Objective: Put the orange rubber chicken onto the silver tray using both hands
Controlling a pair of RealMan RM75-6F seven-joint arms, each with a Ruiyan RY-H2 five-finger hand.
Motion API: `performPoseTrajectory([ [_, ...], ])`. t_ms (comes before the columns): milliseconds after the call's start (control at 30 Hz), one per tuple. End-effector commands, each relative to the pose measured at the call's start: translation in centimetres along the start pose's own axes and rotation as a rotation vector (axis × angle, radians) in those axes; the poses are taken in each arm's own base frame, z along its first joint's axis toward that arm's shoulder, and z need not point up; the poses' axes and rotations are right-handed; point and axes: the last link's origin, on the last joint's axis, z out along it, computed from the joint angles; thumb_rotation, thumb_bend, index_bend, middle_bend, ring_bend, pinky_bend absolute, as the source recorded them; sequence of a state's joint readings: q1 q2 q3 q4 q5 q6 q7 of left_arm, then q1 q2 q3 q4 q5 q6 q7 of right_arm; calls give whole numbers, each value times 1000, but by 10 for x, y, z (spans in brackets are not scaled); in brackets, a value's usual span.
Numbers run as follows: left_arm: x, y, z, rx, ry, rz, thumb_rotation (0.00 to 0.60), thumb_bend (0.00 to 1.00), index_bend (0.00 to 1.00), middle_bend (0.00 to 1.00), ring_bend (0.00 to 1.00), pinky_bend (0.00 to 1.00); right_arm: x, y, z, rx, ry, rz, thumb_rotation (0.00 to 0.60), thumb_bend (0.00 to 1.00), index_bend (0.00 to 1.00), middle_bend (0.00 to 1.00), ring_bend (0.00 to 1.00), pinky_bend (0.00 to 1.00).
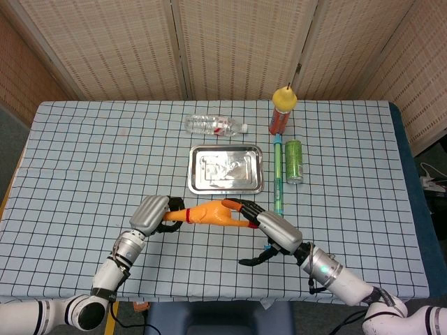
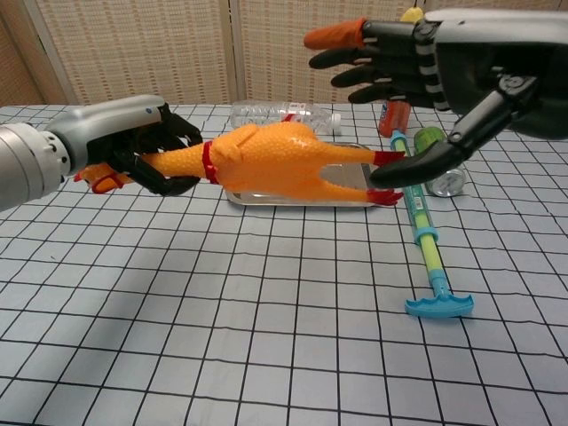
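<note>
nearest the robot, the right hand (image 1: 274, 234) hangs with its fingers spread wide apart and nothing inside them; in the chest view the right hand (image 2: 444, 67) has its thumb tip at the red feet of the orange rubber chicken (image 2: 275, 164), though whether it touches i cannot tell. at 9 o'clock from it, the left hand (image 1: 154, 215) is wrapped around the chicken's neck, fingers clamped on it, and the orange rubber chicken (image 1: 209, 213) stretches level between the two hands, up off the checked tablecloth (image 1: 84, 160). further out at 12 o'clock lies the silver tray (image 1: 226, 169), with nothing on it. beside it at 3 o'clock a long green and blue water squirter (image 1: 278, 178) lies lengthwise, then a green can (image 1: 294, 161) on its side. farthest back, a clear bottle (image 1: 213, 125) lies flat, and a red can (image 1: 279, 120) stands with a yellow pear (image 1: 283, 97) on top.
</note>
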State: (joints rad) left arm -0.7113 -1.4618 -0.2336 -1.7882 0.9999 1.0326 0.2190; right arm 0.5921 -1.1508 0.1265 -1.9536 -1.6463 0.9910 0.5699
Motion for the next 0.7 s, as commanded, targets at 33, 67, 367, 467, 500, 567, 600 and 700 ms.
performPoseTrajectory([
  [33, 4, -5, 18, 21, 9, -43, 600, 725, 824, 657, 484, 575, 16, 14, -46, 5, 93, -109, 600, 77, 0, 0, 0, 0],
  [67, 3, -7, 25, 30, 9, -54, 600, 725, 824, 657, 484, 575, 19, 18, -57, -3, 115, -148, 600, 77, 0, 0, 0, 0],
  [367, -23, -5, 80, 58, -25, -39, 600, 722, 824, 656, 483, 574, 20, 65, -130, -184, 188, -337, 600, 77, 0, 0, 0, 0],
  [467, -34, -4, 103, 70, -31, -13, 600, 722, 824, 656, 484, 575, 21, 80, -146, -237, 194, -349, 600, 77, 0, 0, 0, 0],
  [500, -37, -4, 111, 76, -35, -4, 600, 722, 824, 656, 484, 575, 22, 84, -150, -251, 193, -355, 600, 77, 0, 0, 0, 0],
  [567, -41, -4, 126, 89, -33, 8, 600, 720, 824, 656, 484, 575, 24, 92, -156, -276, 192, -368, 600, 77, 0, 0, 0, 0],
  [600, -41, -5, 133, 94, -28, 10, 600, 719, 824, 656, 484, 575, 26, 95, -157, -286, 191, -371, 600, 77, 0, 0, 0, 0],
  [700, -44, -7, 151, 116, -14, 1, 600, 719, 824, 656, 487, 575, 29, 104, -159, -316, 185, -375, 600, 77, 0, 0, 0, 0],
])
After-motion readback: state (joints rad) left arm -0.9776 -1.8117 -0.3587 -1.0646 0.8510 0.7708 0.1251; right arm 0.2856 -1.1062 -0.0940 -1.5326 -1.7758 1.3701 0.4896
